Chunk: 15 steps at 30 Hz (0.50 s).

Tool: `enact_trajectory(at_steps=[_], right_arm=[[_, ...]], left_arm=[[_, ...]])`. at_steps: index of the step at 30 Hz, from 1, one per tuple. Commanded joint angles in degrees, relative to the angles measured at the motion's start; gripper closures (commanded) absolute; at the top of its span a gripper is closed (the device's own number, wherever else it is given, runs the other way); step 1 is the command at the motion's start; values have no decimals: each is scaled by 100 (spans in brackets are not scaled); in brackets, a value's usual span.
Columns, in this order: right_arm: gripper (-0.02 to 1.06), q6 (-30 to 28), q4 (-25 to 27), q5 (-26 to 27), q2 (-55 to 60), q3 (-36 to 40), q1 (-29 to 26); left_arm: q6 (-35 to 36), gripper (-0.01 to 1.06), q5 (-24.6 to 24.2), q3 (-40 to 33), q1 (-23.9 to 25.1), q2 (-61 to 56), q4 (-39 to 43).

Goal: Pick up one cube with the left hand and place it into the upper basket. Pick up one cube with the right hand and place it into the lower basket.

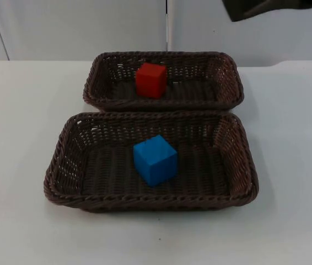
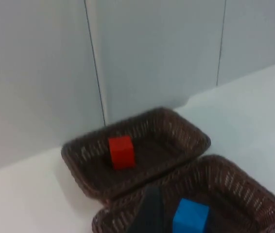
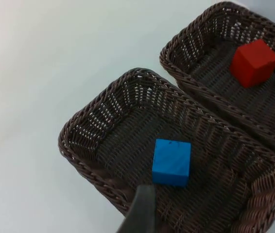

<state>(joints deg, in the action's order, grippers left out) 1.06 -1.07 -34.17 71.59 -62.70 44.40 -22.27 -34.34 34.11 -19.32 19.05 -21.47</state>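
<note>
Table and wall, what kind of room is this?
Probably a robot test lab: a bare white table against a grey wall, with a red cube and a blue cube in baskets.

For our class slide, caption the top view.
Red cube in the upper basket, blue cube in the lower basket.

I can read no text, label, brand or number on anything in my camera feeds.

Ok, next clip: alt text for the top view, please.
Two dark wicker baskets sit one behind the other on a white table: the upper basket holds a red cube, the lower basket a blue cube.
</note>
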Motion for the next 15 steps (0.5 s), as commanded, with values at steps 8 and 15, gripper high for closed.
enact_trajectory(at_steps=[8, 15], right_arm=[[29, -62, -31, 178, -1029, 670, 26], [29, -62, -31, 192, -1952, 1322, 26]], left_arm=[[44, 29, -695, -18, 2, -542, 112], [678, 29, -1083, -18, 2, -787, 589]])
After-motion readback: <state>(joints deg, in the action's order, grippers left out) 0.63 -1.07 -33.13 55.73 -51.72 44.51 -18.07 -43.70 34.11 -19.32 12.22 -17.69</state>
